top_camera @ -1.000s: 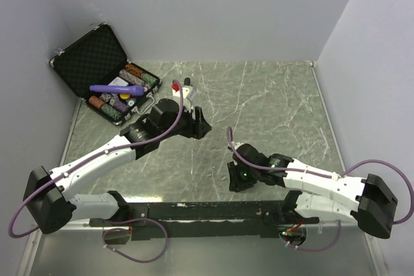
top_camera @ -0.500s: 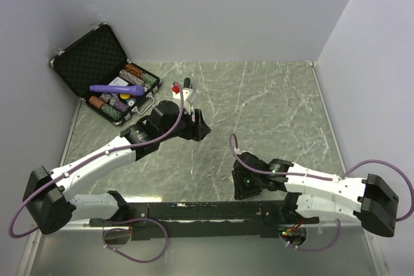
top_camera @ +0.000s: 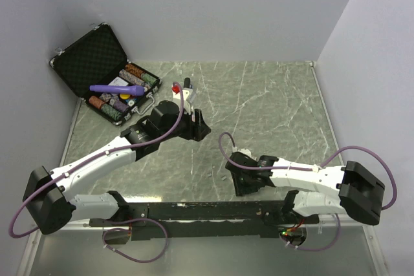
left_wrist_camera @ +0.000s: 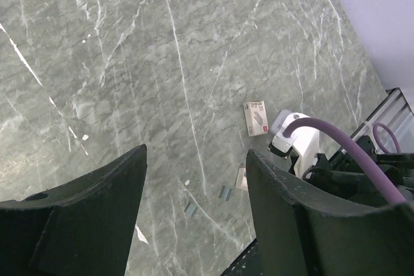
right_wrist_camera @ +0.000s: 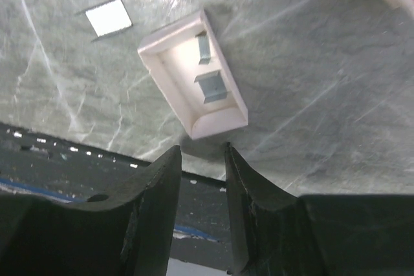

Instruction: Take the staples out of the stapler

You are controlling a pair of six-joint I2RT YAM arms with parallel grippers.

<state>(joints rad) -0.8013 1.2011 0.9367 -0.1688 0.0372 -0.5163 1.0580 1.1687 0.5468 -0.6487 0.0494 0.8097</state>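
The blue stapler does not show in any view. My left gripper (top_camera: 196, 125) (left_wrist_camera: 196, 153) is wide open and empty above the table's middle. Below it two short grey staple strips (left_wrist_camera: 224, 192) (left_wrist_camera: 189, 209) lie loose on the marble. My right gripper (top_camera: 241, 181) (right_wrist_camera: 202, 150) hangs low by the table's near edge, its jaws a narrow gap apart with nothing between them. Just beyond its fingertips lies a small white open box (right_wrist_camera: 193, 72) holding two staple strips (right_wrist_camera: 211, 86).
An open black case (top_camera: 103, 72) of poker chips, with a purple tube (top_camera: 116, 88) across it, stands at the back left. A small card (left_wrist_camera: 256, 117) lies on the table. A black rail (top_camera: 207, 211) runs along the near edge.
My right gripper has come down closer to the table, its arm swinging round. My left arm has not moved.
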